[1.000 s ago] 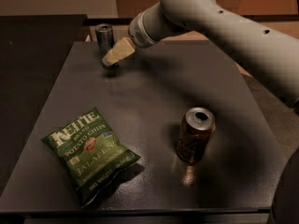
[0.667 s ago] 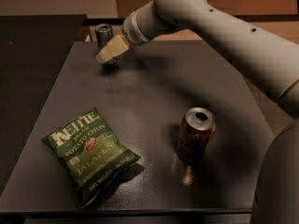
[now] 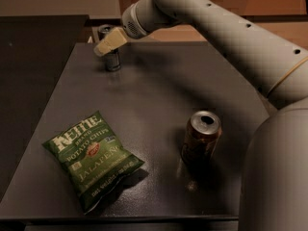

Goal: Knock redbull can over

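Note:
The redbull can (image 3: 113,61) is slim and dark blue-and-silver and stands upright at the far left of the dark table (image 3: 159,85). My gripper (image 3: 109,41), cream-coloured at the tip, reaches in from the upper right and lies across the can's upper part, at or right against it. It covers the middle of the can; the can's silver top shows just behind it. The grey arm runs from the right edge of the view up to the gripper.
A wider copper-coloured can (image 3: 201,137) stands upright at the near right of the table. A green Kettle jalapeño chip bag (image 3: 91,160) lies flat at the near left. The table's left edge runs close to the redbull can.
The gripper has moved left and a little up, from beside the redbull can to across its upper part. The can still stands upright. The other things have not moved.

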Controlling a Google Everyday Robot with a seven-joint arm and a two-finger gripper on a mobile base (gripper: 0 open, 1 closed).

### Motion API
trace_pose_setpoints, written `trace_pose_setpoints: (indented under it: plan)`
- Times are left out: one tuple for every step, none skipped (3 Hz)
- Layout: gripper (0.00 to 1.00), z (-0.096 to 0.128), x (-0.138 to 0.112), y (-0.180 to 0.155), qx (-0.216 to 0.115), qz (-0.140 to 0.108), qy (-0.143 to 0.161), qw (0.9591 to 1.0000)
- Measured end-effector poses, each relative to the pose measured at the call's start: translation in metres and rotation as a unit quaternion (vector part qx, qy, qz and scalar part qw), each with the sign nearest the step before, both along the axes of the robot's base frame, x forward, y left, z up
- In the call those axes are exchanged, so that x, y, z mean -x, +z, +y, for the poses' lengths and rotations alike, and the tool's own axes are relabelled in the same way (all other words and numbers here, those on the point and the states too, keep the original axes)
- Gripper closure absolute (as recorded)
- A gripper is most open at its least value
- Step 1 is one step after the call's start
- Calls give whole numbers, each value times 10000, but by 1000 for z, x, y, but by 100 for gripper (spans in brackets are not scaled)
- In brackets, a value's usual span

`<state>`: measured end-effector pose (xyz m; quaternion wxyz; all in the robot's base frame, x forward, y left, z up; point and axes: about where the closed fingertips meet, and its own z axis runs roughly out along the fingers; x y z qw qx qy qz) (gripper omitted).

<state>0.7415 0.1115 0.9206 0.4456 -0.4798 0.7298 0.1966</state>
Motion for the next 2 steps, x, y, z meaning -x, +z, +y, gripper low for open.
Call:
trace_pose_setpoints:
  plan:
    - [18,5,-5,3,-71,70,0,10000]
    - [41,4,-5,6,-95,127,24,9999]
